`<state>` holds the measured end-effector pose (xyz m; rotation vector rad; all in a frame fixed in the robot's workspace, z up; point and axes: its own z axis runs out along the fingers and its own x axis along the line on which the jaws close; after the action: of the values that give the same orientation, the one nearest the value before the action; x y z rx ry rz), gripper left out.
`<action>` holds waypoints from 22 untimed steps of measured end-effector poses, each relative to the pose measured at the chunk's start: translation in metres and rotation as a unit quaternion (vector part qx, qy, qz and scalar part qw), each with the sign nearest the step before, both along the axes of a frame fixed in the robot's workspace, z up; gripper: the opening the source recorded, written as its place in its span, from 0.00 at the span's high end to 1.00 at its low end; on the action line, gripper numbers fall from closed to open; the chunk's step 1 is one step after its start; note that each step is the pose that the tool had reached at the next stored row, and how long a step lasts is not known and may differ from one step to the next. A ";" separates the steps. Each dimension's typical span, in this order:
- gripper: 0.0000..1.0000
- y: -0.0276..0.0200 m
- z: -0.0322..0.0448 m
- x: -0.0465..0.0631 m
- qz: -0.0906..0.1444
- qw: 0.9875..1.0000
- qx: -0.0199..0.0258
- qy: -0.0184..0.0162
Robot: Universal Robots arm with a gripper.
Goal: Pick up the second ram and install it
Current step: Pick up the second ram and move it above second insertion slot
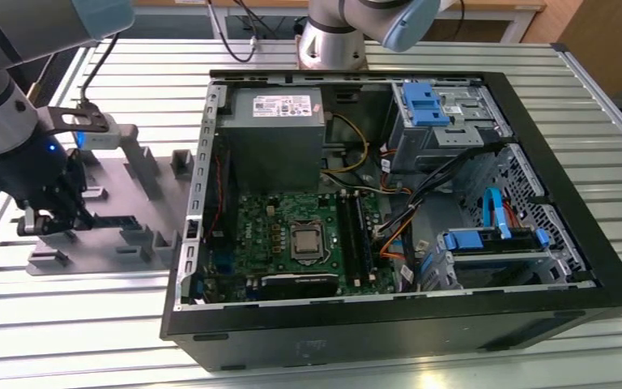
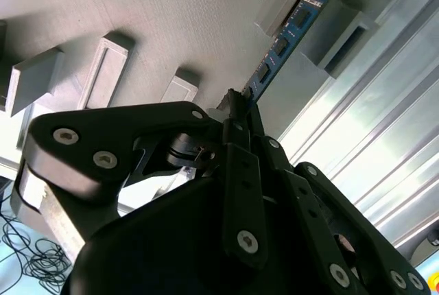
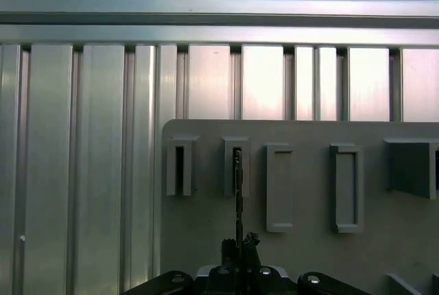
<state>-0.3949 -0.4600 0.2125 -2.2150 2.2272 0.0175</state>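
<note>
A ribbed metal worktop [image 1: 95, 324] carries an open black computer case [image 1: 398, 332], which takes up most of its middle and the exterior view's right. A green motherboard [image 1: 279, 219] lies flat on the floor of the case. A grey tray [image 1: 127, 182] with upright posts lies just beside the case, toward the worktop's edge at the exterior view's left. The robot arm [image 1: 9, 121] reaches down over the tray's outer corner, away from the case.

The pincer [image 1: 49, 220] is clamped on one end of the second ram [image 2: 285, 41]. This thin blue stick with black chips stands on edge on the tray. Its far end sits in a slotted post, the second one from the tray's corner, close to the edge that meets the bare worktop. In both wrist views the black fingertips [image 3: 230, 247] press against the stick's two faces.
</note>
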 end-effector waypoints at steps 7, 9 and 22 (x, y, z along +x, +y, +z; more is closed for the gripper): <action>0.86 0.0000 0.0018 0.000 0.000 1.000 0.000 0.000; 0.86 0.0000 0.0021 0.000 0.000 1.000 0.000 0.000; 0.86 0.0000 0.0055 0.000 0.000 1.000 0.000 0.000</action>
<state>-0.3949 -0.4600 0.2180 -2.2150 2.2274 0.0175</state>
